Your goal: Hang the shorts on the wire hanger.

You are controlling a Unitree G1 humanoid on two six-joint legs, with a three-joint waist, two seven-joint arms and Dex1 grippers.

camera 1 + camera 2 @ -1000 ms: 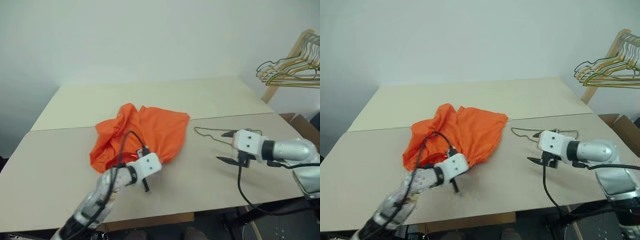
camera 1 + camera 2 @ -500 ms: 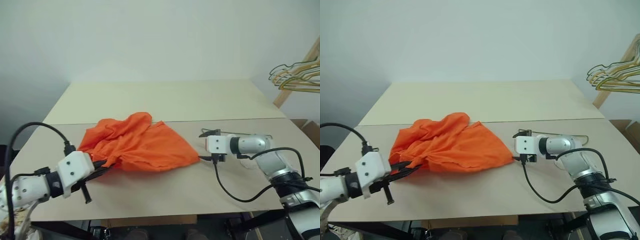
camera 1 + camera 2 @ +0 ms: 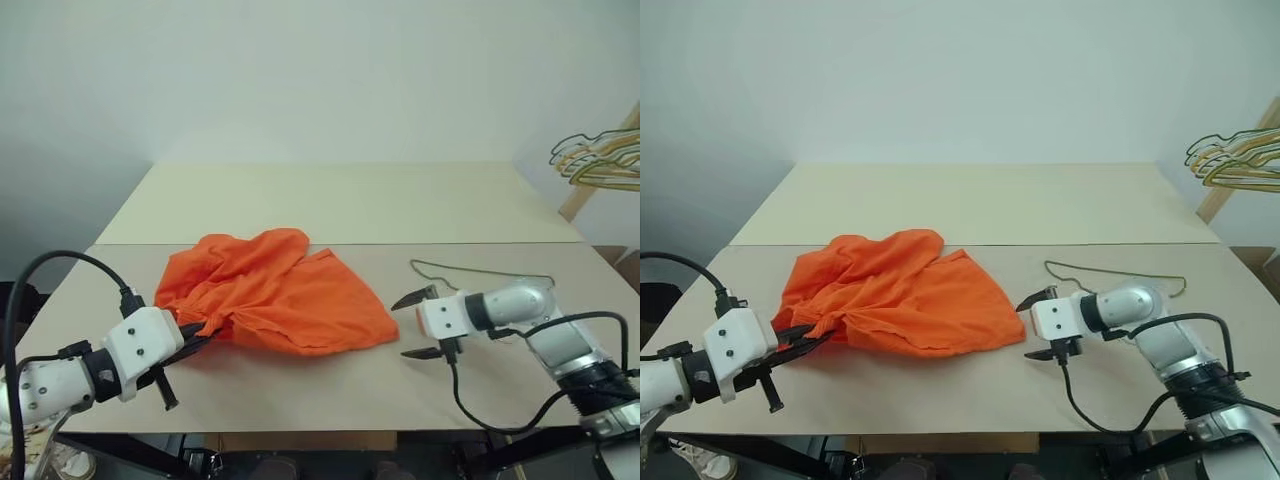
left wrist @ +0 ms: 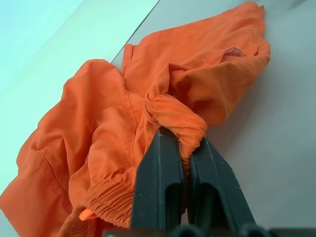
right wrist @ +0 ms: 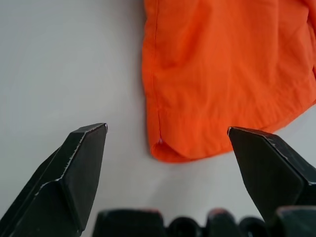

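No brand, label or writing legible anywhere. One pair of shorts (image 3: 275,305), bright orange, spread crumpled at centre-left of the head views on the pale table (image 3: 330,205), waistband end drawn toward lower left. Left claw (image 3: 192,337) at lower left, clamped tight on the gathered elastic waistband, seen plainly in the left wrist view as bunched fabric pinched between two black fingers (image 4: 160,182). Right claw (image 3: 418,325) at lower right of centre, spread wide and gripping nothing, just beside the shorts' right hem without touching; in the right wrist view a rounded hem corner (image 5: 168,150) lying between the two parted fingertips (image 5: 81,163). One thin wire hanger (image 3: 480,273) flat on the table at right, behind the right claw; near side partly hidden by the claw and forearm, hook end hard to make out. A bunch of hangers (image 3: 600,160) at the upper right edge, gold and green, cut off by the frame and too overlapped to count. Inner folds of the shorts hidden under the top layer. Two claws, two black fingers each.
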